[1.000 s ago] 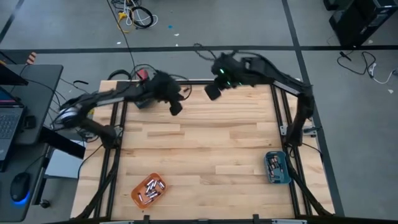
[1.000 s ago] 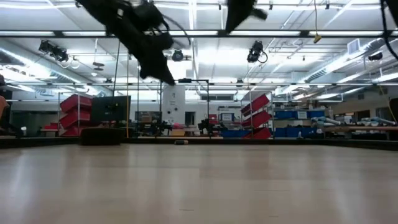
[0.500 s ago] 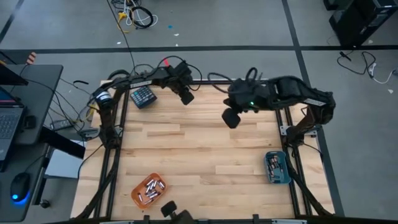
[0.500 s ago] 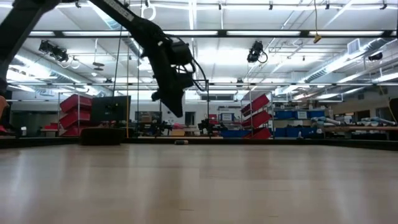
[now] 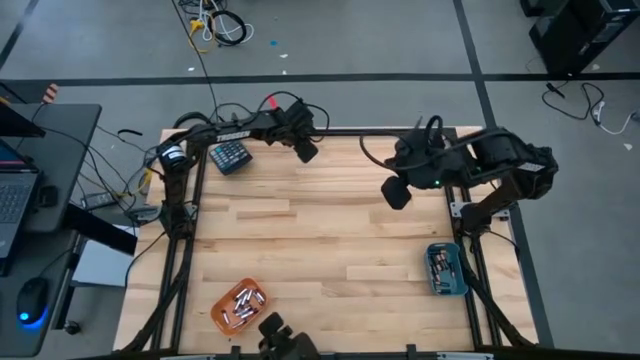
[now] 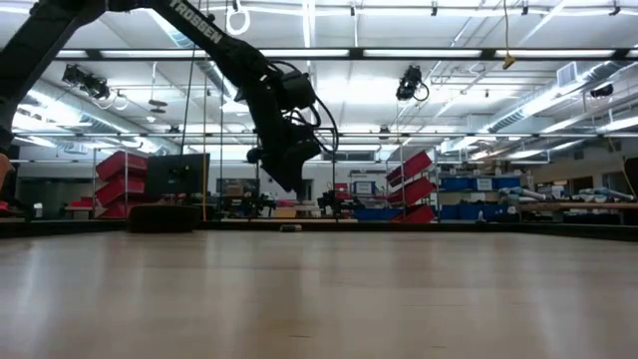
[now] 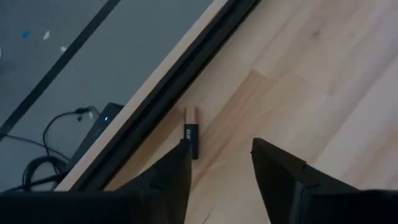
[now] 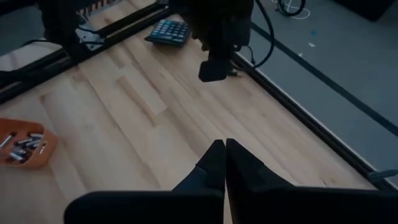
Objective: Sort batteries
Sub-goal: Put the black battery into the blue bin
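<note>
One battery (image 7: 191, 140), dark with a copper end, lies on its side on the wood next to the black rail (image 7: 155, 118) at the table's far edge; the low view shows this battery (image 6: 290, 227) as a speck. My left gripper (image 7: 221, 163) hangs open above it, slanting down, with the battery just off one fingertip (image 7: 181, 155). In the high view my left gripper (image 5: 306, 150) is at the far edge. My right gripper (image 5: 396, 192) is shut and holds nothing, high over the table's right half. More batteries fill an orange tray (image 5: 240, 305) and a blue tray (image 5: 443, 268).
A dark teal keypad-like block (image 5: 230, 155) lies at the far left corner, beside my left arm. A dark object (image 5: 280, 335) pokes in at the near edge. Bare wood (image 5: 320, 240) stretches between the two trays. Black frame rails run along the table's sides.
My left gripper has swung toward the table's far edge and right, dropped lower and tipped further down over the battery; in the low view its tip looks wider now. My right gripper has pulled away toward the right and near side, rising out of the low view.
</note>
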Robot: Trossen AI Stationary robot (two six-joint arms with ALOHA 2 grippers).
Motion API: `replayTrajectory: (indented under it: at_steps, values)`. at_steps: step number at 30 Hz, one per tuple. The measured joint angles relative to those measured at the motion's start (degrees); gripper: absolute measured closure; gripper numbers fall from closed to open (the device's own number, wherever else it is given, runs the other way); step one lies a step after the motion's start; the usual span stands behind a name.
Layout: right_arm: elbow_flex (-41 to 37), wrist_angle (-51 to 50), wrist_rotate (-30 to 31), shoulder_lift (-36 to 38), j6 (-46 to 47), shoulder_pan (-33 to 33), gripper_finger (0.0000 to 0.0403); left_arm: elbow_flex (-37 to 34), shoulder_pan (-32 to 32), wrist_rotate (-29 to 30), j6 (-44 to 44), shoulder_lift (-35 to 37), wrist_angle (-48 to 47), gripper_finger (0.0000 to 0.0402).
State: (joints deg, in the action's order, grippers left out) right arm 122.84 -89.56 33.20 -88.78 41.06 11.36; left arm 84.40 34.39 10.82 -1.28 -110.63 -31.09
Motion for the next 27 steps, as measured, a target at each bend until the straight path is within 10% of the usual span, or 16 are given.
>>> replayTrajectory:
  at_steps: [27]
  values:
    - [-7.4,0.7,1.3,1.3,4.0,-0.3,0.0396,-0.2,3.1,-0.2,-6.5,-5.1,0.6,0.0222]
